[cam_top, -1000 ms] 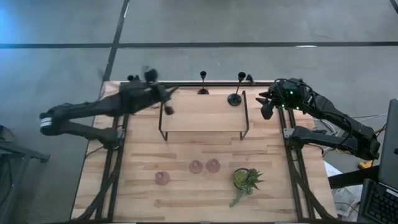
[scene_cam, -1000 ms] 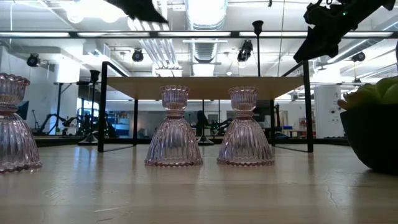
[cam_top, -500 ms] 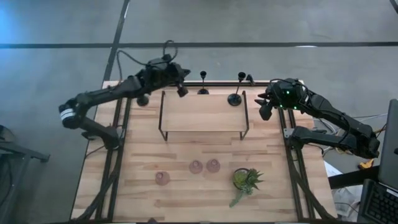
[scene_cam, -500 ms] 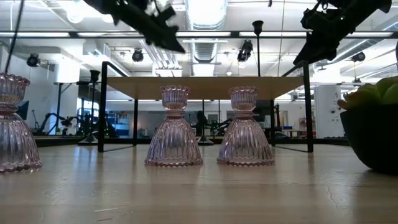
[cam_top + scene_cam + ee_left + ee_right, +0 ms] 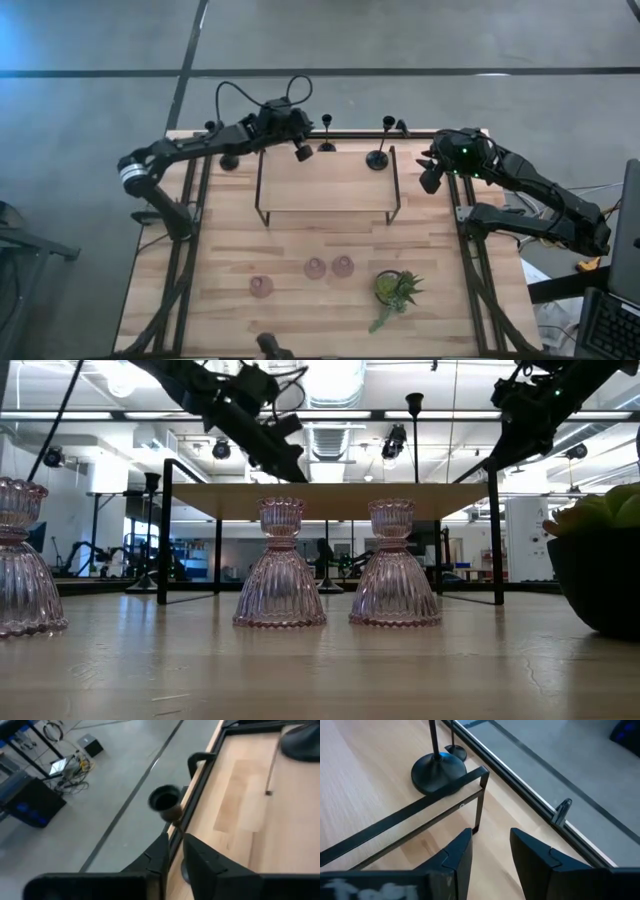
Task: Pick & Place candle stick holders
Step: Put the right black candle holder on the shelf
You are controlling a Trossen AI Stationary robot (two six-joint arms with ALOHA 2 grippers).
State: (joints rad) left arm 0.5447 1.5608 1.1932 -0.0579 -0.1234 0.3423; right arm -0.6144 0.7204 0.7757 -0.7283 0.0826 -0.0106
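Note:
Three black candle stick holders stand at the far side. One is behind the raised shelf, one is on the shelf's far right corner, and one is left of the shelf, partly under my left arm. Three pink glass holders stand on their bases on the near table. My left gripper is shut at the shelf's far left corner, just short of the middle holder. My right gripper hangs open off the shelf's right end.
A green spiky potted plant stands near the front right, right of the pink holders. The shelf's black wire frame stands left of my right gripper. The table's far edge lies just behind the black holders.
My left arm has swung from the table's far left toward the right along the far edge. Its gripper now sits at the shelf's far left corner, close to the middle black holder. No holder has moved.

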